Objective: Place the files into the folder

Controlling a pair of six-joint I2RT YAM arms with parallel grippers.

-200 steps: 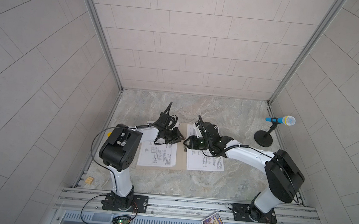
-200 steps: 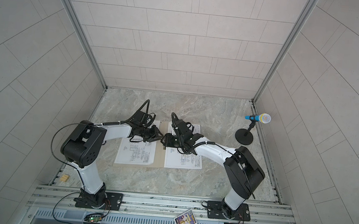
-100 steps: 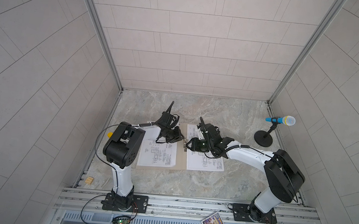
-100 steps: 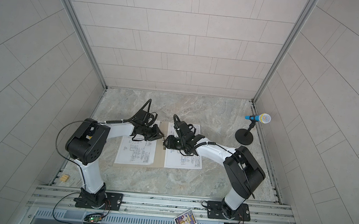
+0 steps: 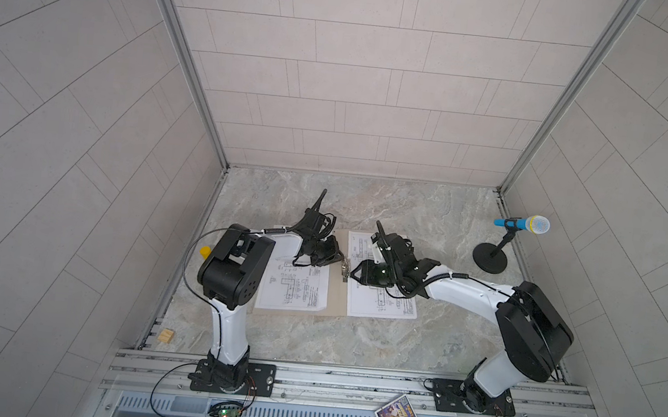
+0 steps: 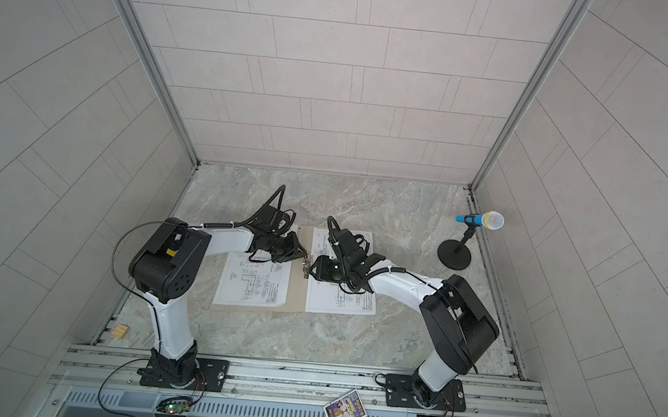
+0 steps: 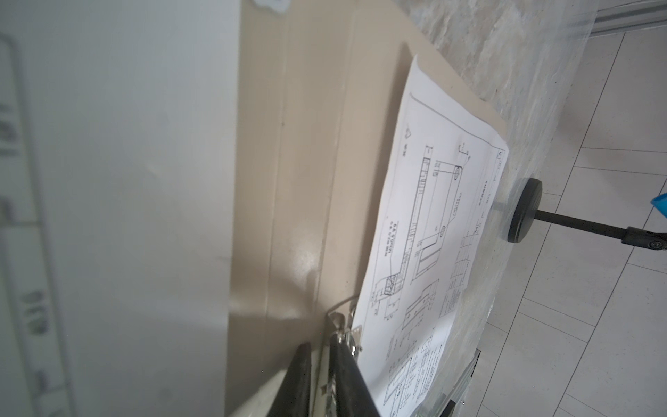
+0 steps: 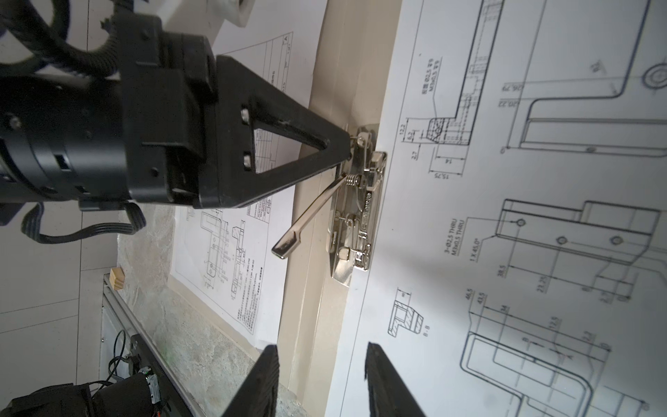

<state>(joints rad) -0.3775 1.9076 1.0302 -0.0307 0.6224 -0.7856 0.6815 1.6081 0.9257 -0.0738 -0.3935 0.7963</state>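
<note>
left tool (image 7: 321,348): clenched on clip (image 8: 355,213) at folder (image 5: 336,297) spine
right tool (image 8: 321,361): released, empty, 3 o'clock of clip
files (image 5: 295,289): flat on open folder on tabletop (image 5: 394,349); one sheet 7 o'clock of left tool, one beneath right tool

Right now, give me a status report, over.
Left pincer pinched on the metal clip; right pincer open, empty. Folder open flat, sheets on both halves. Microphone stand apart, off the folder.

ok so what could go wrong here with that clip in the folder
The left gripper meets only the top end of the metal clip, so it may slip off and the raised lever snap. The right sheet butts against the clip near the open right gripper; it could shift or crease.
</note>
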